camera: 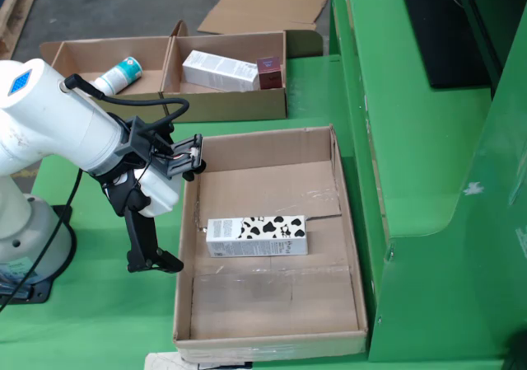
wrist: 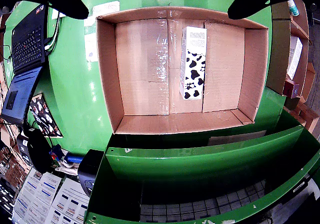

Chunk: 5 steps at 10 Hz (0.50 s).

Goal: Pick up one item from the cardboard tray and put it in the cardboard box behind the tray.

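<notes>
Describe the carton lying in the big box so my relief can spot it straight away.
On the green table, find the large open cardboard box nearest the white arm. The only thing on its floor is a long white carton with black cow patches, lying flat; the cartons in the smaller tray behind have no such patches.

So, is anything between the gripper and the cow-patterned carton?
Nothing visible does. The cow-patterned carton lies alone on the floor of the open-topped cardboard box, and the wrist view shows it clear below the open gripper.
</notes>
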Each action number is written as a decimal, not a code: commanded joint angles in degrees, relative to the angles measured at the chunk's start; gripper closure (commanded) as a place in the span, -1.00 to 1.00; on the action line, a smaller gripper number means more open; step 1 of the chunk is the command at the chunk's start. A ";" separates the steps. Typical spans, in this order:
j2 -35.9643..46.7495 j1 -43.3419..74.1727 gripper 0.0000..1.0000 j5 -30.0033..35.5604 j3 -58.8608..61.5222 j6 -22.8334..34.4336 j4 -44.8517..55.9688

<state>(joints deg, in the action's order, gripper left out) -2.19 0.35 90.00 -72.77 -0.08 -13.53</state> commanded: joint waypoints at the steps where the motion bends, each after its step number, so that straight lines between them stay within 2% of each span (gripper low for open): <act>1: 1.73 -1.51 -1.00 -0.81 1.02 -0.94 -0.44; 2: 5.82 -7.91 -1.00 -3.78 -3.33 -5.37 -0.83; 3: 5.82 -7.91 -1.00 -3.78 -3.33 -5.37 -0.83; 5: 10.78 -17.22 -1.00 -8.20 -8.10 -11.98 -0.34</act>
<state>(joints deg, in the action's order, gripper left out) 2.72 -6.15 85.95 -77.87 -5.62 -13.53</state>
